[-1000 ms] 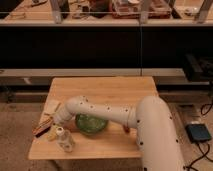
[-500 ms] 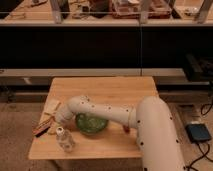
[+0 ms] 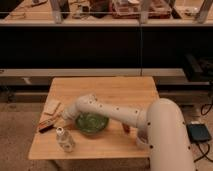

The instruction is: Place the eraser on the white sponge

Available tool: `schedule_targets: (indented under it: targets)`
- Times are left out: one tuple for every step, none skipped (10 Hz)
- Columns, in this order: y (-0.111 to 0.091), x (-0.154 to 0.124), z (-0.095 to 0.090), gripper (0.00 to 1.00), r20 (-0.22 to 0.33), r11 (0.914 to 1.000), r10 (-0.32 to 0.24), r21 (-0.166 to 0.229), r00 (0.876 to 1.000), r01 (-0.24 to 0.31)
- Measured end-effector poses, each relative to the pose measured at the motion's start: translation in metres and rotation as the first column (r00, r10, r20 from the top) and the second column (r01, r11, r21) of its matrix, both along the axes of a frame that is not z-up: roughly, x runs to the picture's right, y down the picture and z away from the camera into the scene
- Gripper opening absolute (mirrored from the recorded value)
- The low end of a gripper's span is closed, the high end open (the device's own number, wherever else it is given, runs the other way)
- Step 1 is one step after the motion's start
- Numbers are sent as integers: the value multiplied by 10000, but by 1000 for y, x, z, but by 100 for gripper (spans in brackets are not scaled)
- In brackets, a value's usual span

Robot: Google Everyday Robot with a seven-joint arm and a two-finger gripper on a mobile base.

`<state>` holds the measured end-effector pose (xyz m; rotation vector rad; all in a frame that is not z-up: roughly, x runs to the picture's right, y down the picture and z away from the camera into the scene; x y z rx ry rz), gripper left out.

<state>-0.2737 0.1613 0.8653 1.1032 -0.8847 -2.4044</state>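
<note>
The eraser (image 3: 47,123), a flat reddish-brown block, lies at the left edge of the wooden table (image 3: 115,90). The white sponge (image 3: 51,106), a cream square pad, lies just behind it near the same edge. My white arm reaches from the lower right across the table. Its gripper (image 3: 61,118) is low over the table at the right end of the eraser, just in front of the sponge. I cannot tell whether it touches the eraser.
A green bowl (image 3: 91,123) sits right of the gripper, under the forearm. A white bottle (image 3: 64,140) stands near the front left edge. A small reddish-brown oval object (image 3: 126,128) lies by the arm. Dark shelving (image 3: 100,45) runs behind the table.
The arm stays over the left part of the table with only a slight shift near the eraser. The eraser has shifted a little to the right, and the sponge lies where it was.
</note>
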Motion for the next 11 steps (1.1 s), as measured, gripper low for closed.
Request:
schedule_targets:
  targets:
    - [-7,7,-1,0,-45,9996,283,19,9996,-283]
    - [-12,11,-3,0,-40,9984,565,14,9984,-565]
    - [-18,17,-3,0,-72,9961,886,5,9960,-886]
    - [-24,22,-3,0,-110,9925,1219,31,9925,-1219]
    - [-29,21,-3,0,-87,9907,1363,61,9906,-1362]
    - [-37,17,-4,0,-29,9886,1504,126,9886,-1504]
    - [-42,12,-4,0,-1,9876,1563,163,9877,-1563]
    - [-50,6,-2,0,21,9867,1611,218,9869,-1611]
    - [-61,-3,0,0,34,9860,1639,297,9865,-1639]
    - [-72,-12,6,0,3,9858,1641,365,9865,-1640]
    - [-78,-16,12,0,-56,9857,1641,386,9864,-1638]
